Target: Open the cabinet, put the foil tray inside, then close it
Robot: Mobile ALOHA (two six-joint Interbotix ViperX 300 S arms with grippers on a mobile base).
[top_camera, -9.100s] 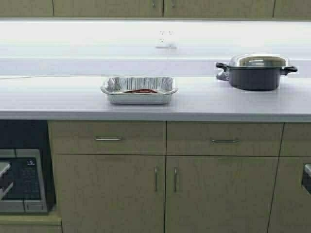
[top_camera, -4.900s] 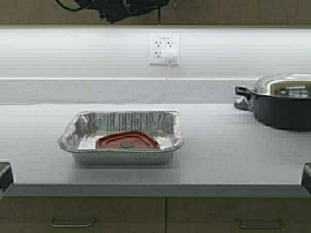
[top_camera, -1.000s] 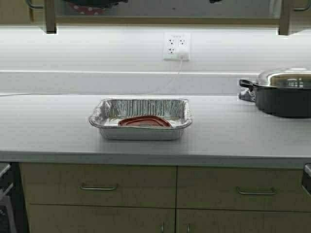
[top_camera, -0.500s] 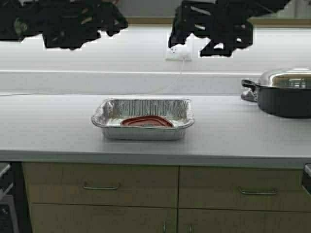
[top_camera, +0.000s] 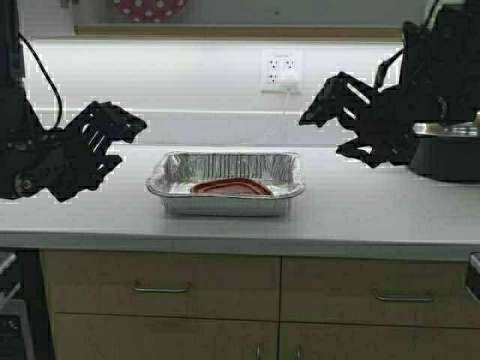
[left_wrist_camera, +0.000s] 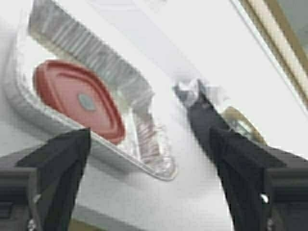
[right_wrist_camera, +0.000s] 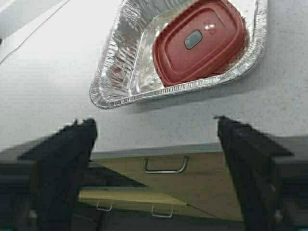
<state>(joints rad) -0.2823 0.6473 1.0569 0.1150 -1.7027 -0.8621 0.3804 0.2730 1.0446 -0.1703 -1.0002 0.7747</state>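
The left gripper (top_camera: 112, 139) is held above the countertop (top_camera: 375, 217) to the left of the foil tray (top_camera: 226, 182), its fingers spread apart and gripping nothing. The right gripper (top_camera: 330, 120) is held to the tray's right, in front of the dark pot (top_camera: 444, 154), its fingers likewise spread apart (neither touches the tray). The foil tray is seen resting on the countertop between the two grippers, and a red lid (top_camera: 230, 187) is contained in it. The cabinet's lower shelf edge (top_camera: 225, 31) is visible above the wall outlet (top_camera: 280, 71).
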